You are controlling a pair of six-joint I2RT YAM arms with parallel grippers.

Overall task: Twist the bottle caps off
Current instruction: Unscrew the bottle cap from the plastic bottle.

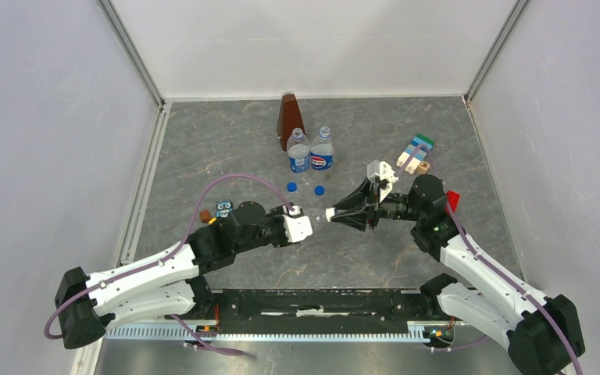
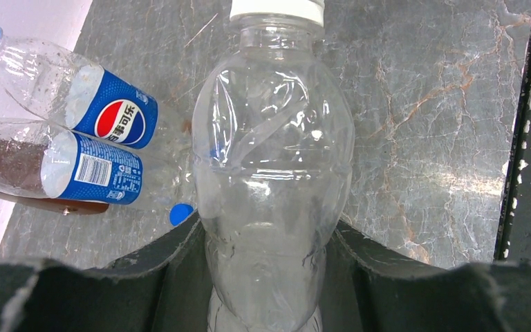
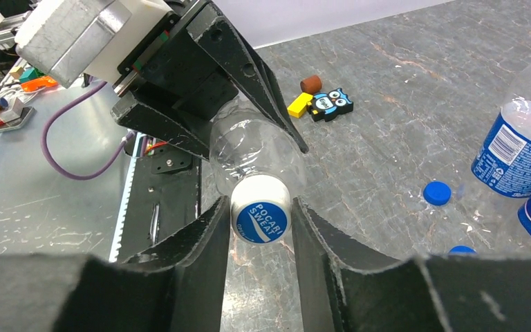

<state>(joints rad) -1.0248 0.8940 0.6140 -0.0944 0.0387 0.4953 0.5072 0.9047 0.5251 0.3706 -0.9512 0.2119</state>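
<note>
**A:** How far along are you?
**B:** One to go. Your right gripper (image 3: pixel 261 207) pinches the white cap (image 3: pixel 261 221), not yet off. Your left gripper (image 2: pixel 268 238) clamps the unlabelled bottle (image 2: pixel 269 138) by its body.
**A:** And beyond?
**B:** Two blue caps (image 3: pixel 436 193) lie loose beside your right gripper. The labelled bottles (image 1: pixel 299 152) stand farther off, necks bare.

The left gripper (image 2: pixel 269 221) is clamping a clear bottle (image 2: pixel 273 152) low on its body, one dark finger pressing in on each side. The bottle's white cap (image 2: pixel 276 8) is showing at the top edge. To the left, two blue-labelled bottles (image 2: pixel 104 111) are sitting close together on the grey marbled table (image 2: pixel 422 138). A loose blue cap (image 2: pixel 180 213) is lying just beside the left finger, and a brown object (image 2: pixel 41 202) is peeking out behind the bottles.
</note>
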